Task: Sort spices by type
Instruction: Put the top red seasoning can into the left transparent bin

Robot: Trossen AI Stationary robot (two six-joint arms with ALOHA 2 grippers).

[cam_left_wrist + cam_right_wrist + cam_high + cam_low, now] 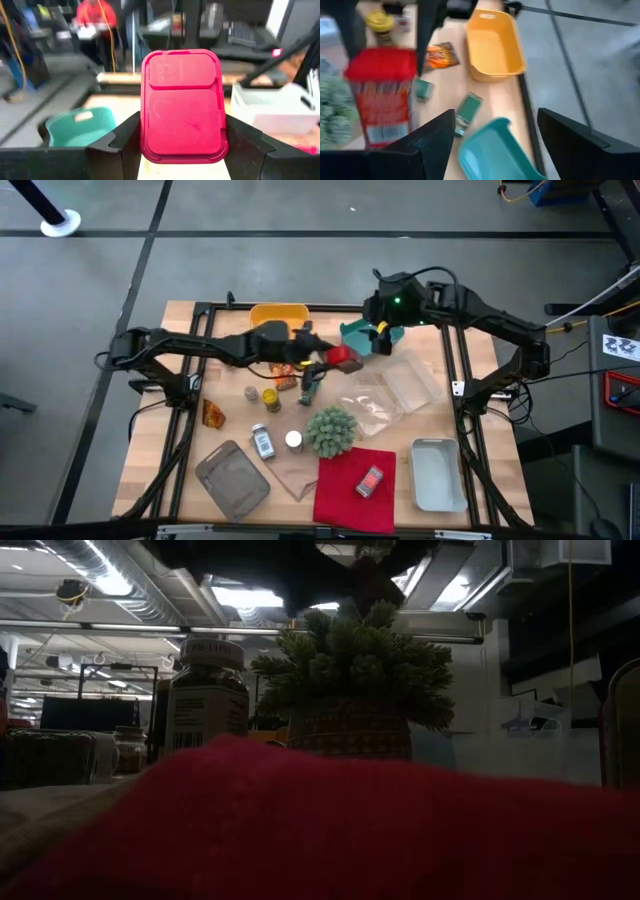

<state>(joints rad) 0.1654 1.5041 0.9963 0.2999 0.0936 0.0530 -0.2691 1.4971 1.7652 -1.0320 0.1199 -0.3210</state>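
Left wrist view: left gripper (182, 145) pinches a red tin (182, 105), rounded-cornered, lid embossed.

Table middle crowded: left gripper (335, 360) clamps red rectangular tin (343, 357) just beside teal plastic bin (362, 336); right gripper (383, 332), fingers spread, hangs over that bin. Yellow plastic bin (277, 314) blocks far edge. Spiky green plant ball (331, 430) and red cloth (352, 485) fill near centre. Bare wood near right edge beyond white rectangular tray (437, 473).
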